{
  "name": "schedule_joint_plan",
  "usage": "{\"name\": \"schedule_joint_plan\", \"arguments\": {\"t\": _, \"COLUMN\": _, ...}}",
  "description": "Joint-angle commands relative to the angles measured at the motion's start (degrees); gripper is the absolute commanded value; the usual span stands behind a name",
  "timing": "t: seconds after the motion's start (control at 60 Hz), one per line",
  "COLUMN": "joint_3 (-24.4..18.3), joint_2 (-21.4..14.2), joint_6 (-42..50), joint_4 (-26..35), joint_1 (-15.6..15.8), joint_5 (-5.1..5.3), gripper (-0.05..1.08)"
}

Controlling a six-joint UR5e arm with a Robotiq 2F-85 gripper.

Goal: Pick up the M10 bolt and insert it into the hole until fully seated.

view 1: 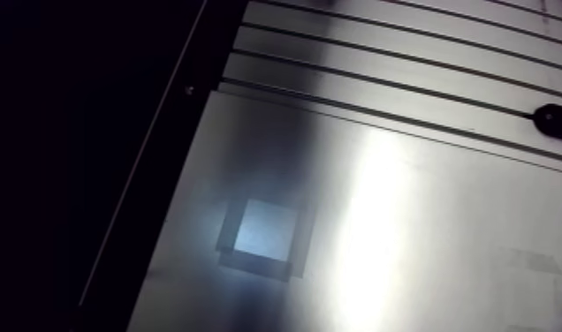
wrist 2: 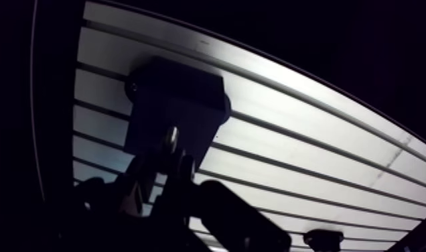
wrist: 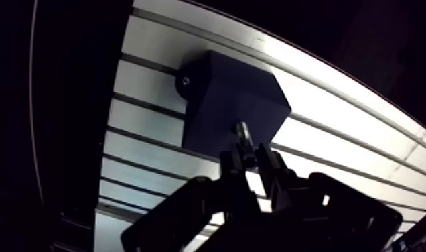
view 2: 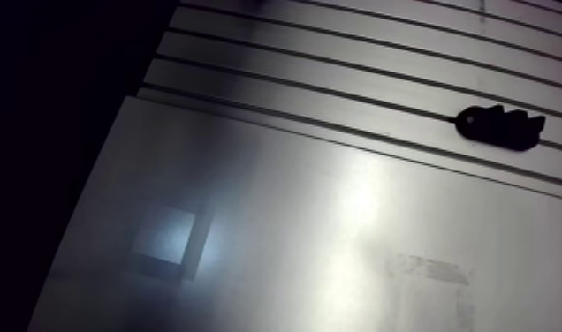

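In the wrist view the M10 bolt (wrist: 242,133) is pinched between the fingers (wrist: 270,163) of the gripper (wrist: 246,153), and its bright shank is seen standing out past their tips. The bolt's end is seen against the black block (wrist: 219,100), which is set on the slotted surface (wrist: 336,127) just ahead of the gripper. Whether bolt and block touch cannot be told, and the hole cannot be made out. A round fitting (wrist: 184,82) is seen at one corner of the block. The block is placed close to the surface's edge, beyond which all is dark; on its other side the slotted surface is spread wide. In the arm view a smooth plate (view 1: 408,247) is bounded by the nearest slot, and a small dark object (view 2: 501,128) is seen lying across the slots beyond the plate's edge.
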Motion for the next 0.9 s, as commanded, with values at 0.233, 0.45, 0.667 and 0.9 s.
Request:
{"name": "schedule_joint_plan", "arguments": {"t": 0.233, "joint_3": 0.27, "joint_2": 0.0, "joint_6": 0.0, "joint_4": 0.0, "joint_1": 0.1, "joint_5": 0.13, "gripper": 1.08}}
{"name": "schedule_joint_plan", "arguments": {"t": 0.45, "joint_3": 1.22, "joint_2": -0.16, "joint_6": 0.0, "joint_4": 0.0, "joint_1": 0.18, "joint_5": 0.05, "gripper": 1.08}}
{"name": "schedule_joint_plan", "arguments": {"t": 0.667, "joint_3": 1.34, "joint_2": -0.35, "joint_6": 0.0, "joint_4": 0.0, "joint_1": 0.18, "joint_5": 0.05, "gripper": 1.08}}
{"name": "schedule_joint_plan", "arguments": {"t": 0.9, "joint_3": 1.42, "joint_2": -0.6, "joint_6": 0.0, "joint_4": 0.0, "joint_1": 0.18, "joint_5": 0.05, "gripper": 1.08}}
